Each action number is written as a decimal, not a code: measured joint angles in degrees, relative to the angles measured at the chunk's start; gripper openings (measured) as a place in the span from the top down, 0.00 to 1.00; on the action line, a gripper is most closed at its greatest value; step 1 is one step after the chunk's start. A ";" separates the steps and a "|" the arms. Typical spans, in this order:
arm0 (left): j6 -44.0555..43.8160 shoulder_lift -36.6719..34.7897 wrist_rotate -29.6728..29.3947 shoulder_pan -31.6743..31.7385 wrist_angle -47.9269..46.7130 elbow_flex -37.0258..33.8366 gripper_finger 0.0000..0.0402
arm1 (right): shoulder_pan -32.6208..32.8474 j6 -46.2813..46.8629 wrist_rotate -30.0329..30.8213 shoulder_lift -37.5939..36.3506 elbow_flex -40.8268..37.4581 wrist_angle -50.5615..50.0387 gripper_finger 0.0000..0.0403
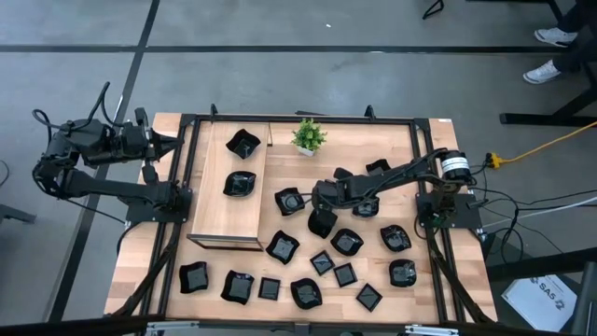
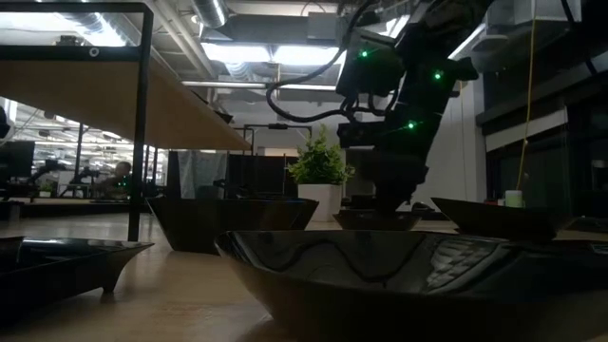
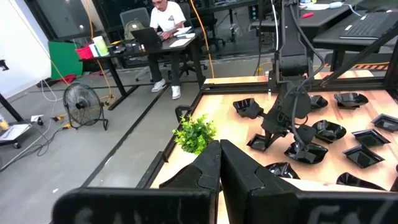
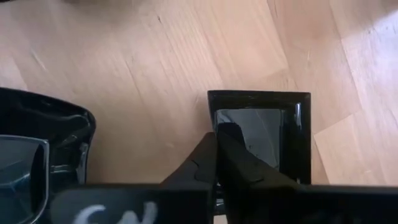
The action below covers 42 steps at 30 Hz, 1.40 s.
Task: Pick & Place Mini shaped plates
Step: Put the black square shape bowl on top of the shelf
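The pale wooden surface (image 1: 392, 154) inside its black metal frame carries everything, and on it, well off to the side of the right arm's jaws, stands a raised light-wood shelf block (image 1: 229, 210) already holding two small glossy black dishes (image 1: 242, 143). The other mini shaped plates (image 1: 347, 241), square, rounded and wavy-rimmed, lie scattered around and beyond the right gripper (image 1: 320, 220), most of them toward the near edge of the surface. A small green potted plant (image 1: 307, 135) stands at the far edge, apart from the work. The right arm reaches low over the middle of the surface, and its wrist view shows the right gripper's jaws drawn nearly together over the near rim of a glossy black square plate (image 4: 261, 134), with a darker wavy dish (image 4: 37, 149) just beside them; whether the rim is actually pinched cannot be told for certain, though the jaws appear closed on it. The left gripper (image 3: 219, 163) waits off the far left corner, outside the frame, its jaws shut and empty. The step in hand looks like the grasp of this square plate. The next move would call for a straight lift clear of the neighbouring dishes, then a carry to the shelf block, keeping the thin rim from slipping.
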 joint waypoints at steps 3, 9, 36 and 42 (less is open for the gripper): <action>0.00 -0.01 0.02 0.01 0.01 0.00 0.99 | 0.00 0.13 -0.14 0.00 1.04 -1.08 0.97; 0.02 -0.02 0.00 0.00 0.01 0.00 0.99 | 0.50 -1.04 -0.67 0.00 5.11 -4.07 0.99; 0.01 0.00 0.00 0.00 0.00 0.00 0.99 | 7.36 -7.01 -2.63 0.00 20.23 -10.15 1.00; 0.01 -0.02 0.01 0.02 0.02 0.00 0.99 | 9.68 -12.28 -4.64 0.00 25.08 -10.08 1.00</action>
